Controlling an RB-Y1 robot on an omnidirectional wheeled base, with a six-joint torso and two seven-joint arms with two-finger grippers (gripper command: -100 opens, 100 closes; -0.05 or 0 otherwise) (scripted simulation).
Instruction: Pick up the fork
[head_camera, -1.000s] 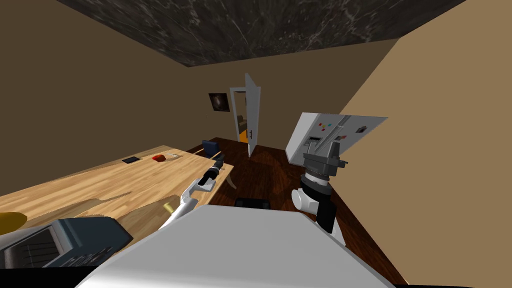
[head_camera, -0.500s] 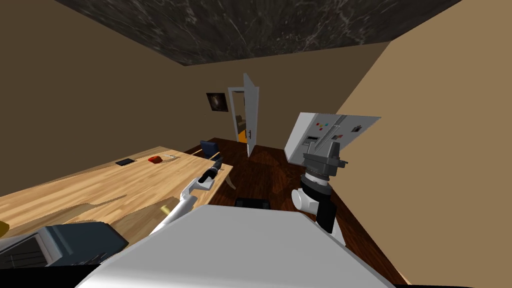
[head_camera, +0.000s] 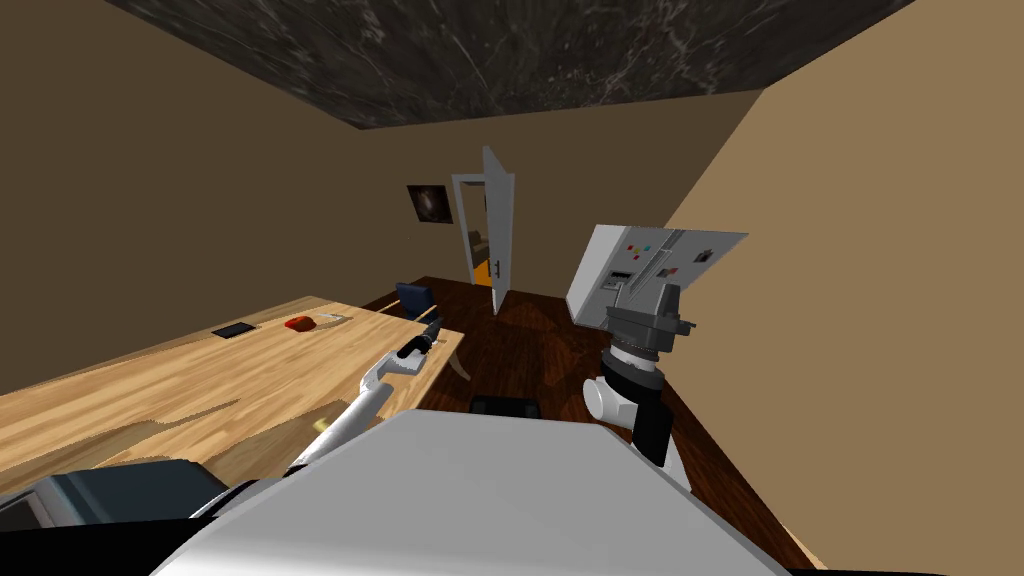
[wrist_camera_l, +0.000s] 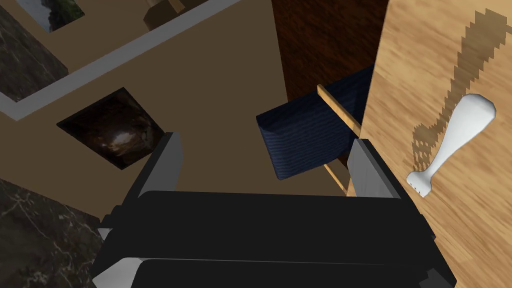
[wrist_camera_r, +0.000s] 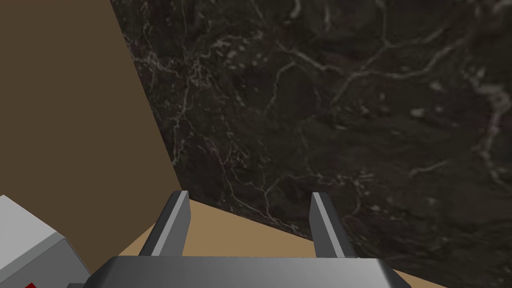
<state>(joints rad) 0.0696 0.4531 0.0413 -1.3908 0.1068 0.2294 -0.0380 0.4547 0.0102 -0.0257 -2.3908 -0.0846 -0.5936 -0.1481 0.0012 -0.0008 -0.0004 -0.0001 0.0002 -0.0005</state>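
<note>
One white fork (wrist_camera_l: 452, 145) on the table (wrist_camera_l: 425, 40), beside my left gripper (wrist_camera_l: 267, 141) (jaws apart, empty). Right gripper (wrist_camera_r: 250, 197) likewise spread.

We see pale, grained wood on the table (head_camera: 200, 380), dark glossy boards on the floor (head_camera: 530, 340), ribbed navy cloth on the chair (wrist_camera_l: 305, 135), the fork (wrist_camera_l: 452, 142) smooth matt white, the ceiling (head_camera: 500, 60) veined dark stone, the walls (head_camera: 150, 200) flat matt brown

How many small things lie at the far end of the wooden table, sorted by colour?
Black: 1, a flat slab
Red: 1, a small lump
White: 1, the fork
Total: 3
</note>
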